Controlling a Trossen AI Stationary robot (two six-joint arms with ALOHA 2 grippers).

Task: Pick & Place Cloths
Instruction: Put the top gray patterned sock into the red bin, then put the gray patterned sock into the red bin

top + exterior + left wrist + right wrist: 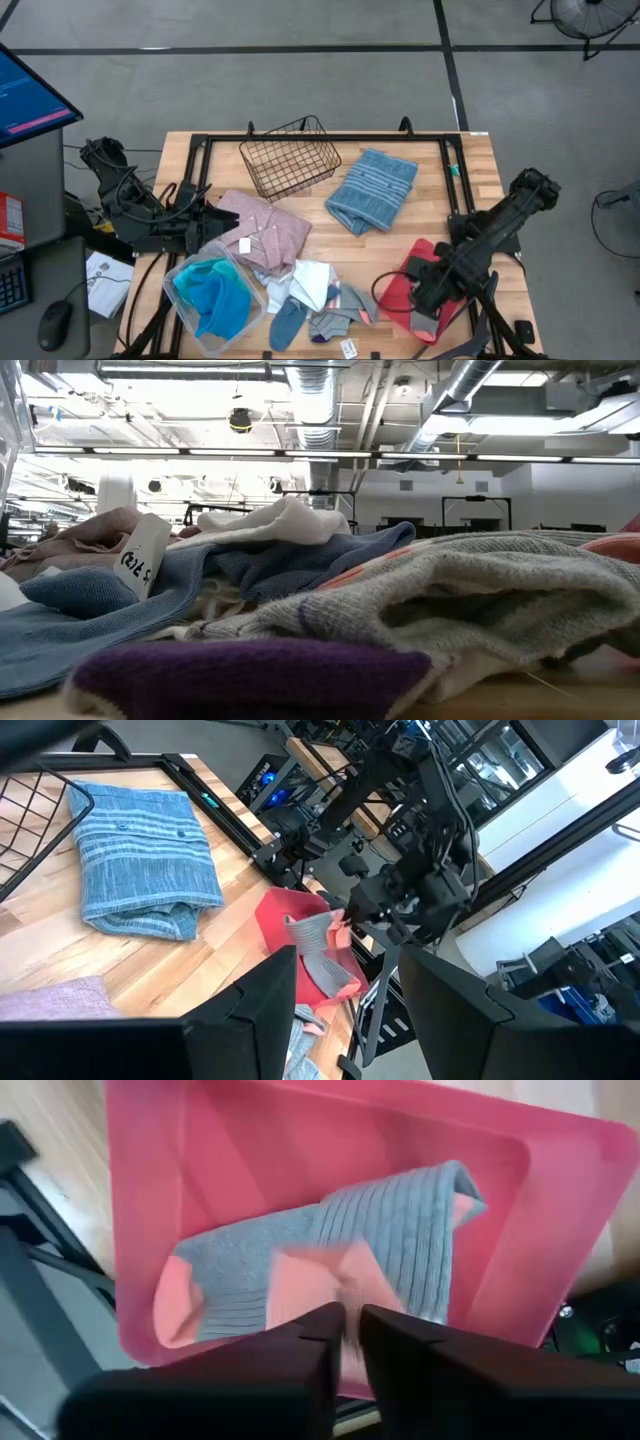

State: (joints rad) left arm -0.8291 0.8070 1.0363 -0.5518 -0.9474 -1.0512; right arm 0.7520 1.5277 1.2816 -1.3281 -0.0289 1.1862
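Note:
A grey and coral sock [390,1220] hangs from my right gripper [350,1325] over the red tray [395,290] at the table's near right corner. That gripper points straight down and is shut on the sock. My left gripper [345,1005] waits open at the table's left edge [200,218], holding nothing. A dusty pink shirt [265,232] lies flat on the table. A white cloth [312,280] and more socks [330,320] lie near the front edge. A grey-blue striped shirt [375,188] lies folded farther back. My right gripper pinches a coral part of the sock [310,1285] between its two fingers, coming from above and pointing down. The sock [325,945] hangs slack below the fingers, its lower grey ribbed end [430,1200] down inside the red tray.
A black wire basket [290,155] stands at the back middle. A clear container [212,295] with turquoise and blue cloths sits at the near left. Dark frame rails [455,180] run along the table's sides. Socks [450,590] lie close before the low camera.

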